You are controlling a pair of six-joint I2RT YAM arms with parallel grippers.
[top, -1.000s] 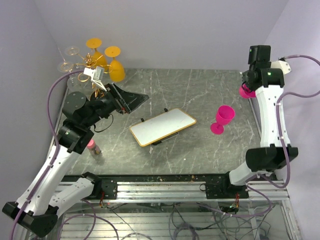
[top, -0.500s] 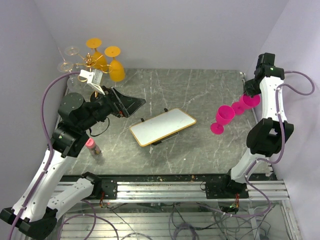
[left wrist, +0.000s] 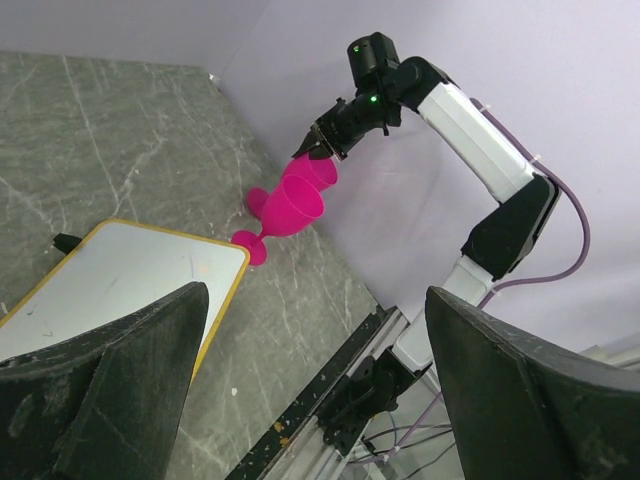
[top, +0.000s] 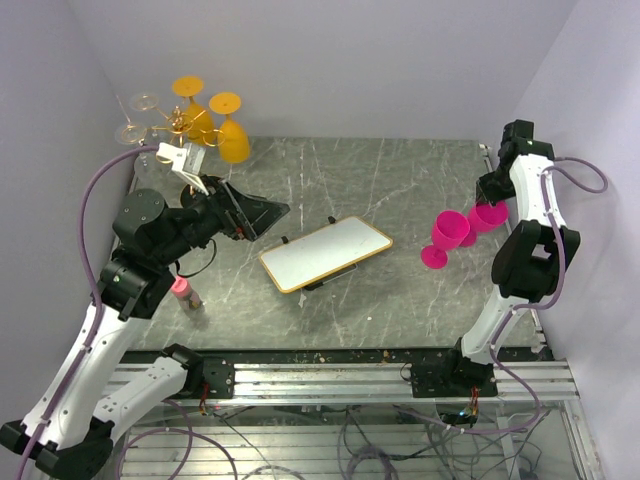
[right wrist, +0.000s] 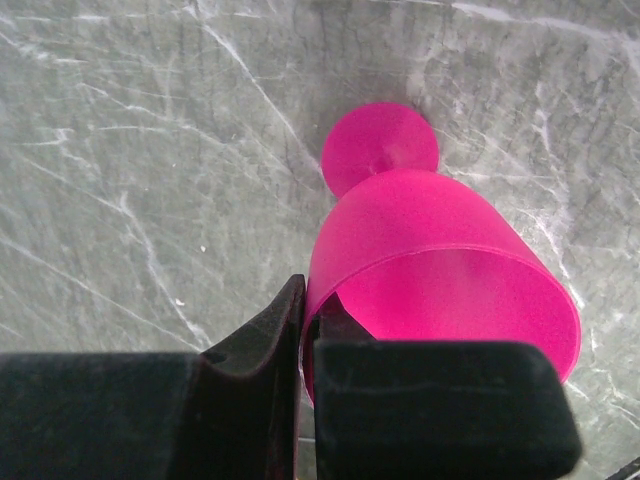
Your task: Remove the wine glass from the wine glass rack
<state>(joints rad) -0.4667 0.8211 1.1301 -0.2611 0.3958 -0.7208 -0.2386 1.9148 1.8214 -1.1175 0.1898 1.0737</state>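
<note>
The gold wine glass rack [top: 181, 123] stands at the back left corner, with orange wine glasses [top: 231, 141] and clear ones [top: 133, 117] hanging on its arms; its base is hidden by my left arm. My left gripper [top: 262, 211] is open and empty, in front and to the right of the rack, fingers [left wrist: 100, 370] wide apart. My right gripper [top: 491, 196] is shut on the rim of a pink wine glass [right wrist: 440, 270], held upright low over the table at the right edge. It is beside a second pink glass [top: 446, 238] that stands on the table.
A yellow-rimmed whiteboard [top: 325, 252] lies in the middle of the table. A small pink-capped bottle [top: 184, 292] stands near the left edge. Walls close in at the back and both sides. A metal rail [top: 320, 375] runs along the front edge.
My right arm has come down and forward with the pink glass, from high at the back right to beside the standing pink glass. The left arm has barely shifted.
</note>
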